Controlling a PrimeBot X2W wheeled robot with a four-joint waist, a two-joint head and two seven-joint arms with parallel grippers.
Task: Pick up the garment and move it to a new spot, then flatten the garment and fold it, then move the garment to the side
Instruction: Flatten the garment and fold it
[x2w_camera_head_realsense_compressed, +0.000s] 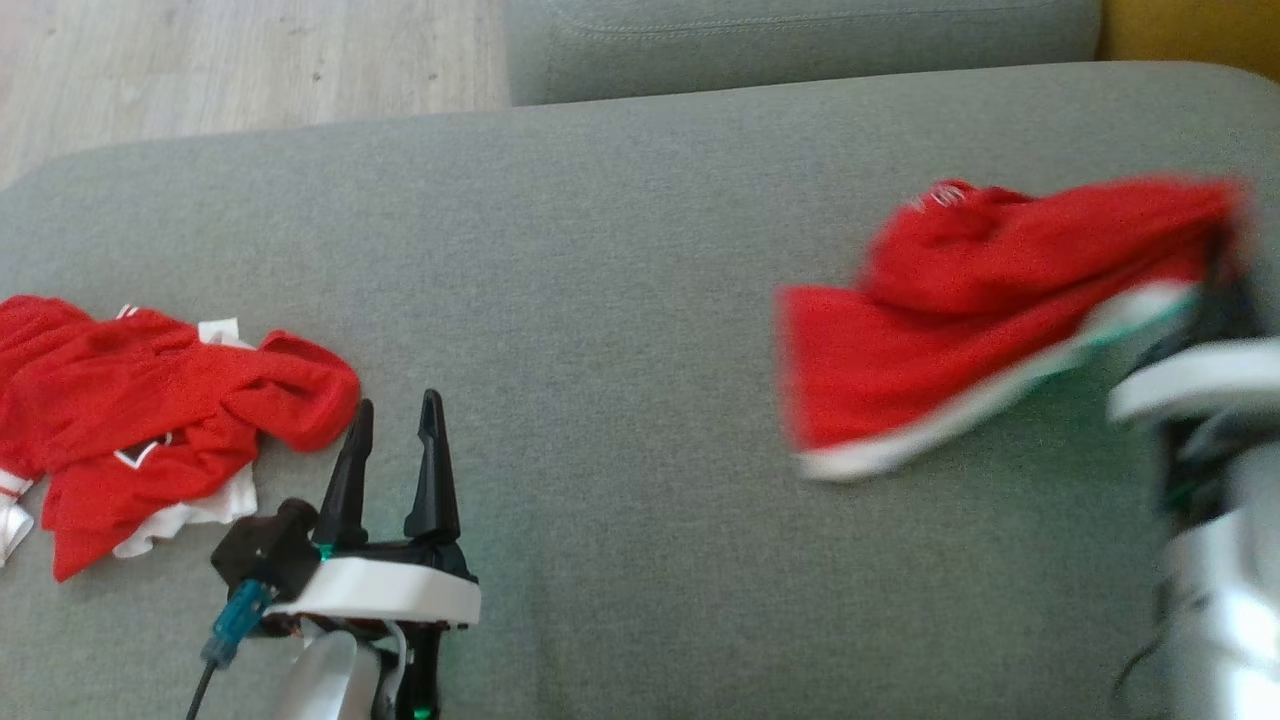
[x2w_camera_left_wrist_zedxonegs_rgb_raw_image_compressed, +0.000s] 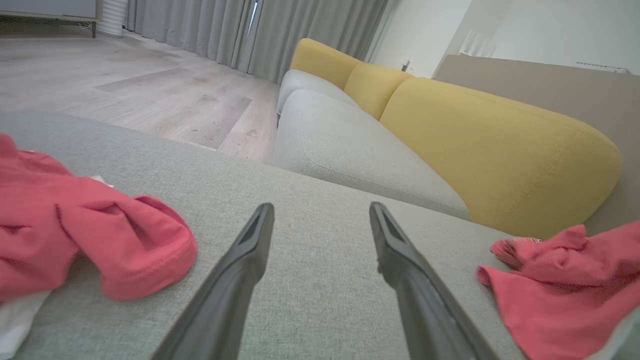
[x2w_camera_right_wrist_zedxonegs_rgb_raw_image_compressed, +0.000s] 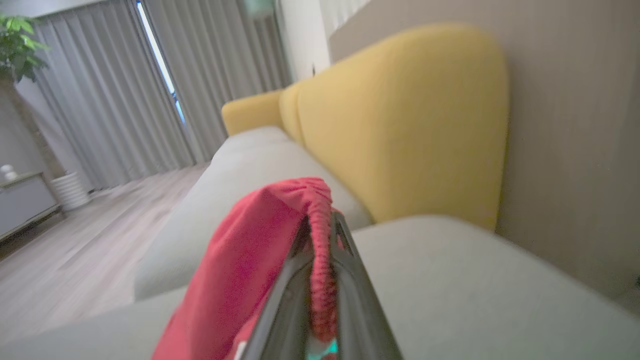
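Note:
The garment (x2w_camera_head_realsense_compressed: 960, 300) is red with a white hem. It hangs lifted and blurred at the right over the grey seat cushion (x2w_camera_head_realsense_compressed: 600, 250). My right gripper (x2w_camera_head_realsense_compressed: 1225, 270) is shut on its upper right edge. In the right wrist view the fingers (x2w_camera_right_wrist_zedxonegs_rgb_raw_image_compressed: 345, 250) pinch the gathered red waistband, and the cloth (x2w_camera_right_wrist_zedxonegs_rgb_raw_image_compressed: 250, 260) drapes off to the left. My left gripper (x2w_camera_head_realsense_compressed: 395, 405) rests open low on the cushion at the lower left with nothing between its fingers (x2w_camera_left_wrist_zedxonegs_rgb_raw_image_compressed: 250, 250). The garment (x2w_camera_left_wrist_zedxonegs_rgb_raw_image_compressed: 550, 280) also shows at the right of the left wrist view.
A second red and white garment (x2w_camera_head_realsense_compressed: 140, 400) lies crumpled at the cushion's left, close beside my left gripper; it (x2w_camera_left_wrist_zedxonegs_rgb_raw_image_compressed: 75, 225) shows in the left wrist view too. A yellow backrest (x2w_camera_left_wrist_zedxonegs_rgb_raw_image_compressed: 490, 150) runs along the far right. Another grey cushion (x2w_camera_head_realsense_compressed: 800, 40) and wooden floor (x2w_camera_head_realsense_compressed: 200, 60) lie beyond.

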